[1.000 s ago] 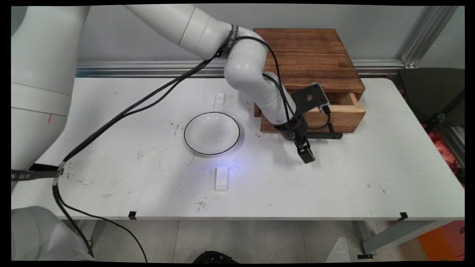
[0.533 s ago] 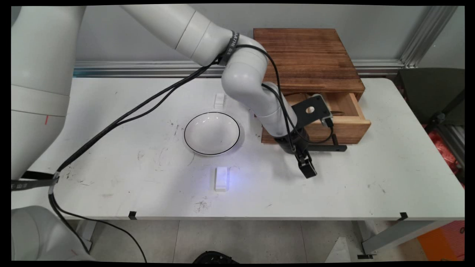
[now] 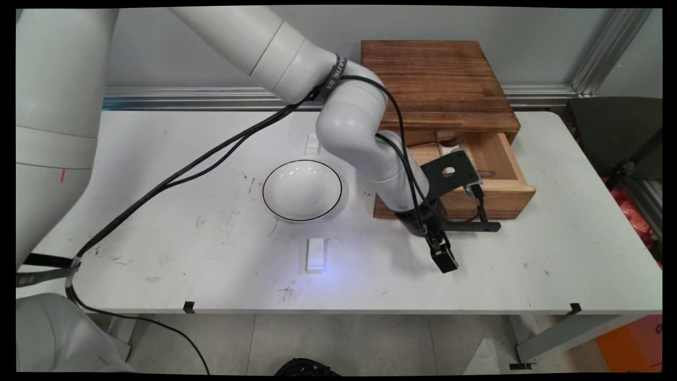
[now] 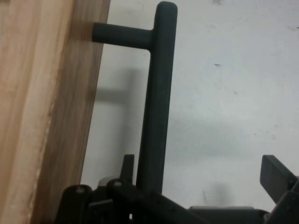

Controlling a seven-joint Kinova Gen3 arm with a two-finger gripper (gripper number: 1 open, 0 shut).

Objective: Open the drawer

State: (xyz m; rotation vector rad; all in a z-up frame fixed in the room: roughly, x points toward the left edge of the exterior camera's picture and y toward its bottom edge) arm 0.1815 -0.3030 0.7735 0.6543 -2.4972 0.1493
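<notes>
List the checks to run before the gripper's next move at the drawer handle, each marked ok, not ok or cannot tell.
1. Handle between the fingers: ok. The black bar handle runs up between the fingers of the gripper.
2. Grip closed on the handle: not ok. The gripper is open, and the far finger stands apart from the bar.
3. Drawer out of the wooden box: ok, partly pulled out.
4. Drawer contents: cannot tell. What looks like a fork shows at the back; the arm hides the rest.
5. Bowl and white block away from the drawer front: ok, both lie to the picture's left.
</notes>
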